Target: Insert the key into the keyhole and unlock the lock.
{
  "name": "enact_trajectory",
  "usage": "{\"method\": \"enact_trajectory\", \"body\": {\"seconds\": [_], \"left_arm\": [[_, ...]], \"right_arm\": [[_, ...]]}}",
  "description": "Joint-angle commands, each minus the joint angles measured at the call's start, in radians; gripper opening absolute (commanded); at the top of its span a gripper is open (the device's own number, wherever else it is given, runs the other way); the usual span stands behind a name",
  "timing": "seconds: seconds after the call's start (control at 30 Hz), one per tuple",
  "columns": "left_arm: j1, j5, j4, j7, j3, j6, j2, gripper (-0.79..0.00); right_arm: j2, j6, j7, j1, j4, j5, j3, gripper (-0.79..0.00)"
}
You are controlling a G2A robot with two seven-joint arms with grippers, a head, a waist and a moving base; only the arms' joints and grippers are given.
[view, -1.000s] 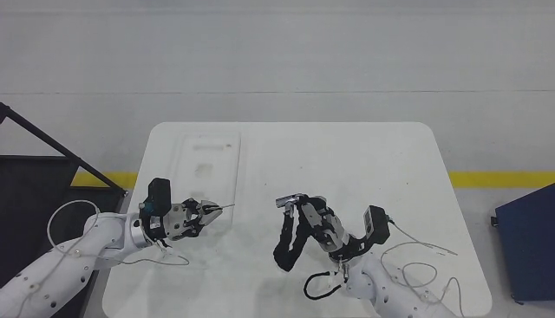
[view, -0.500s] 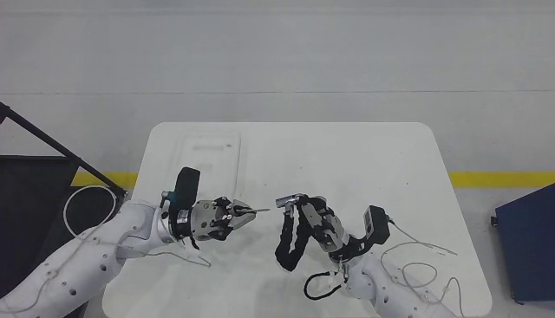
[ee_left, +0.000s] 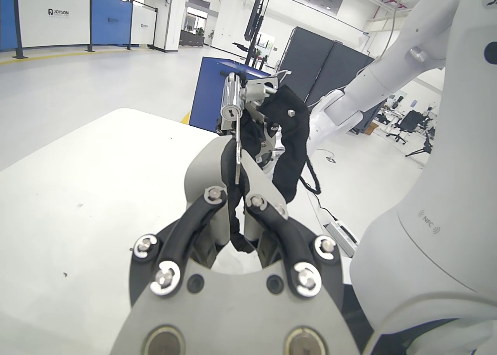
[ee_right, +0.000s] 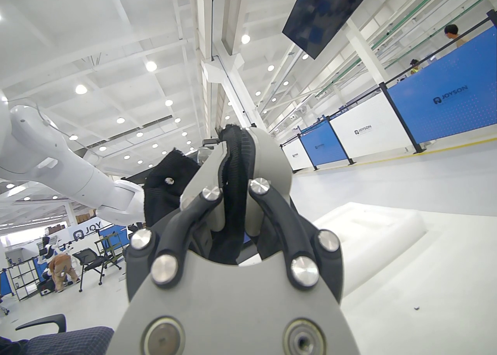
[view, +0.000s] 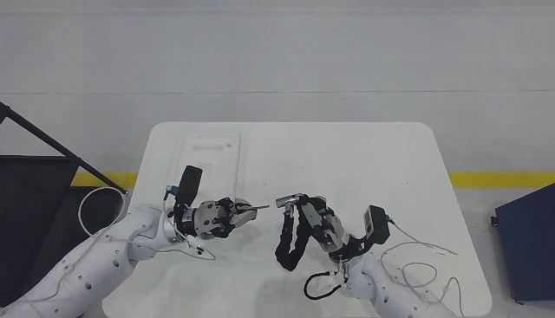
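My left gripper point(view: 241, 211) is shut on a thin silver key point(view: 257, 207), whose tip points right at the lock point(view: 287, 202) with a short gap between them. In the left wrist view the key point(ee_left: 237, 147) stands up from between my fingers, its tip just under the keyhole of the silver lock cylinder point(ee_left: 230, 100). My right gripper point(view: 305, 212) holds the lock up by its black fabric-covered chain point(view: 286, 244). In the right wrist view the fingers point(ee_right: 268, 162) are shut on that black sleeve point(ee_right: 232, 178).
A white foam tray point(view: 206, 158) lies at the back left of the white table point(view: 364, 171). A black cable loop point(view: 319, 285) lies near the front edge under the right arm. A dark frame stands off the table's left side.
The left arm has swung right with the key, bringing its tip close to the lock, most of it in the first half second. The right arm and lock have held still.
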Motion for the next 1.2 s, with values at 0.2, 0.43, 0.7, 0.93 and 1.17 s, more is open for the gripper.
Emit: {"method": "enact_trajectory", "body": {"seconds": [0.2,0.43,0.7,0.93,1.17], "left_arm": [[0.003,-0.007,0.022,-0.009,-0.006,-0.023,-0.029,-0.785],[-0.003,-0.013,0.034,-0.029,0.001,-0.023,-0.054,-0.785],[-0.009,-0.064,0.035,-0.038,0.021,-0.023,-0.071,-0.785],[-0.017,-0.117,0.037,-0.052,0.050,-0.023,-0.073,-0.785],[-0.026,-0.145,0.044,-0.056,0.063,-0.023,-0.071,-0.785]], "right_arm": [[0.000,0.000,0.000,0.000,0.000,0.000,0.000,-0.785],[0.000,0.000,0.000,0.000,0.000,0.000,0.000,-0.785],[0.000,0.000,0.000,0.000,0.000,0.000,0.000,-0.785],[0.000,0.000,0.000,0.000,0.000,0.000,0.000,-0.785],[-0.001,0.018,0.051,-0.015,-0.024,0.010,0.017,-0.785]]}}
